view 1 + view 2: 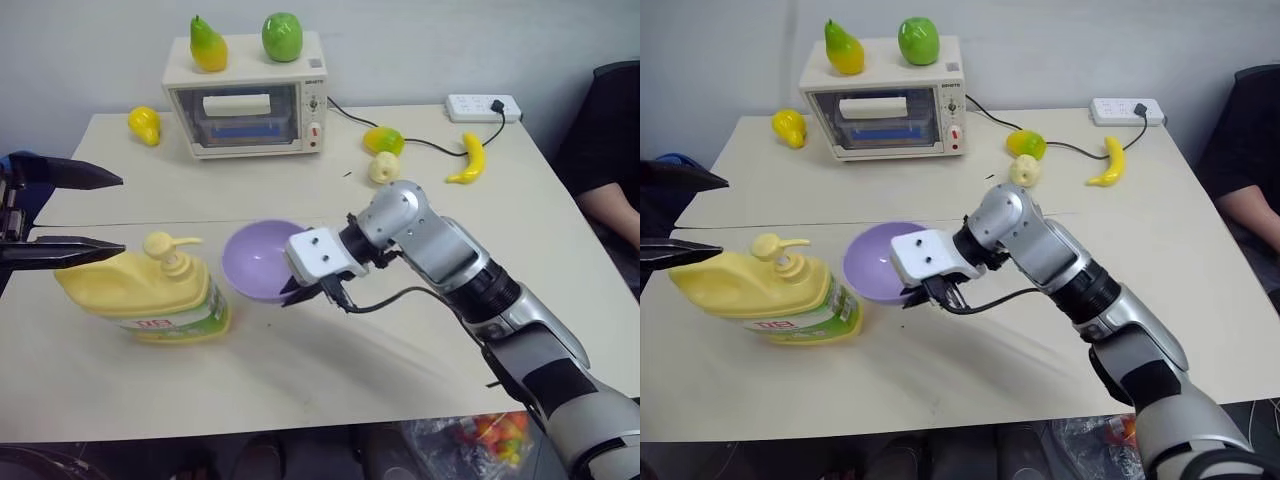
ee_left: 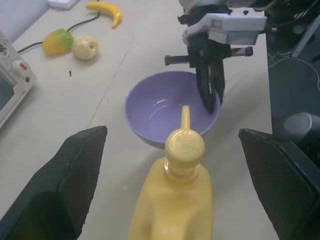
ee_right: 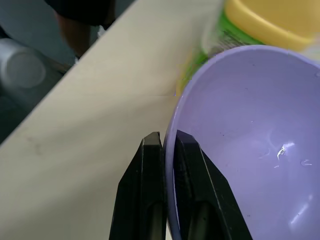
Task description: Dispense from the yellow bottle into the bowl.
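The right gripper (image 1: 305, 291) is clamped on the lavender bowl's (image 1: 250, 262) rim, tilting it toward the pump, evidently to catch the discharge. The left gripper (image 1: 75, 213), jaws wide and empty, brackets the yellow bottle (image 1: 145, 292), whose spout (image 2: 185, 116) points toward the bowl.

The squat yellow bottle (image 1: 150, 295) with pump top stands upright near the table's left edge, the tilted lavender bowl (image 1: 258, 258) just beside it.
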### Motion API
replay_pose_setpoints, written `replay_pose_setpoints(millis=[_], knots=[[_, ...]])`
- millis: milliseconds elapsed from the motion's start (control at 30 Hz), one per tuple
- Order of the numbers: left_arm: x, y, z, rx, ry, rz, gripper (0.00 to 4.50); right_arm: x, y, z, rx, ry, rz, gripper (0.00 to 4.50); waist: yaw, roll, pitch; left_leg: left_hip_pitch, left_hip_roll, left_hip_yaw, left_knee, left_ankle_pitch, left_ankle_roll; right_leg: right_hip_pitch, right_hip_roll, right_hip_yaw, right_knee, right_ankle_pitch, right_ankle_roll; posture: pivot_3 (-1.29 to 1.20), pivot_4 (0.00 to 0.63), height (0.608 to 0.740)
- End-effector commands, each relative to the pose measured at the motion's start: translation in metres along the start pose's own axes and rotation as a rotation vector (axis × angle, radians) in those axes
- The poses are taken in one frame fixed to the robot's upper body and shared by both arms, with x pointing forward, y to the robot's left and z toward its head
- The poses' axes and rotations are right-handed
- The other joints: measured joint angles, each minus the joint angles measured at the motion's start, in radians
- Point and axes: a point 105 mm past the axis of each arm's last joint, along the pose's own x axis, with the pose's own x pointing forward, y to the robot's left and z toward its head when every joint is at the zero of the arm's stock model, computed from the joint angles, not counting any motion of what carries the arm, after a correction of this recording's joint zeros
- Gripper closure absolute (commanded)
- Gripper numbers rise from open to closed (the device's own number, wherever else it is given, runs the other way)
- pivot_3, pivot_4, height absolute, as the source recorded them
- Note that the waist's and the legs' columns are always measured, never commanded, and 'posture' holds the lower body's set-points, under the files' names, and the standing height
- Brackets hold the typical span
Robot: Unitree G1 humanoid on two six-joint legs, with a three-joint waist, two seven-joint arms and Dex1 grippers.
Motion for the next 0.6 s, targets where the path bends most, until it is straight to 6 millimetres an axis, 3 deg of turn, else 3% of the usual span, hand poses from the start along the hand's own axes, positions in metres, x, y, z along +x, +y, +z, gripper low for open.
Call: replay_pose_setpoints(millis=[33, 200, 333, 600], knots=[[0.0, -0.003, 0.005, 0.049, 0.006, 0.009, 0.0, -0.001, -0.008, 0.015, 0.015, 0.005, -0.066, 4.45, 0.001, 0.0, 0.0, -0.001, 0.0, 0.0, 0.0, 0.0, 0.0, -0.001, 0.0, -0.001, 0.0, 0.0, 0.0, 0.0, 0.15, 0.74], [0.006, -0.005, -0.001, 0.05, 0.02, -0.012, 0.0, -0.002, -0.012, 0.025, 0.132, -0.011, -0.139, 4.45, -0.001, 0.0, 0.0, -0.005, 0.0, 0.002, 0.001, 0.001, -0.001, -0.009, -0.003, -0.004, 0.003, 0.001, -0.002, 0.0, 0.15, 0.74], [0.012, -0.003, -0.004, 0.059, 0.013, -0.015, 0.0, -0.006, -0.028, 0.036, 0.246, -0.044, -0.227, 4.45, -0.004, 0.0, 0.0, -0.008, 0.0, 0.003, 0.002, 0.001, -0.002, -0.012, -0.005, -0.012, 0.004, 0.003, -0.006, 0.0, 0.15, 0.74], [0.019, 0.005, 0.002, 0.076, -0.047, -0.005, 0.0, -0.005, -0.034, 0.05, 0.247, -0.05, -0.26, 4.45, -0.003, 0.0, 0.0, -0.013, -0.001, 0.0, 0.013, 0.001, -0.002, -0.012, -0.007, -0.017, 0.009, 0.004, -0.006, 0.0, 0.15, 0.74]])
